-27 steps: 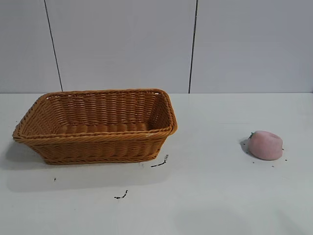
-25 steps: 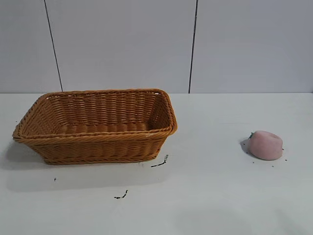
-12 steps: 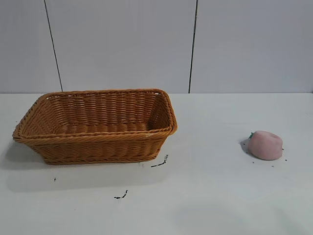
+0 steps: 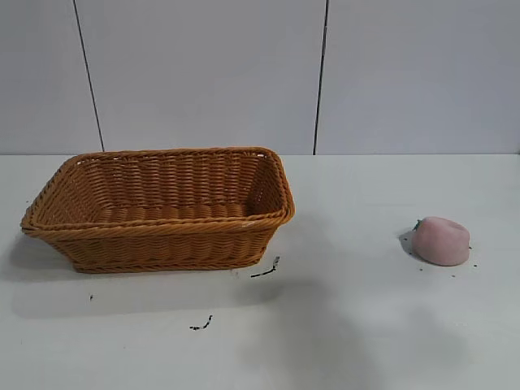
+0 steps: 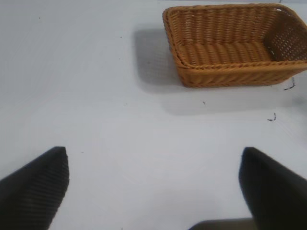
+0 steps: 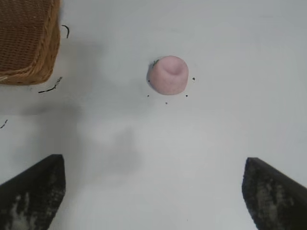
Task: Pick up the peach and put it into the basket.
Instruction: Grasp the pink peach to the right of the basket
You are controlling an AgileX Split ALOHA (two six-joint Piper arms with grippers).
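Peach on bench, well right of basket. Right pincer spread above peach; left pincer spread, parked.

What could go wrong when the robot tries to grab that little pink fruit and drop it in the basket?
The peach is small and rounded, so the open right gripper, which is not yet around it, might nudge it into rolling instead of catching it. It also lies well apart from the basket, so a weak hold could drop it on the way. The basket's raised braided rim faces the peach; carried too low, the fruit might knock against it. The left gripper hangs open in front of the basket's left side.
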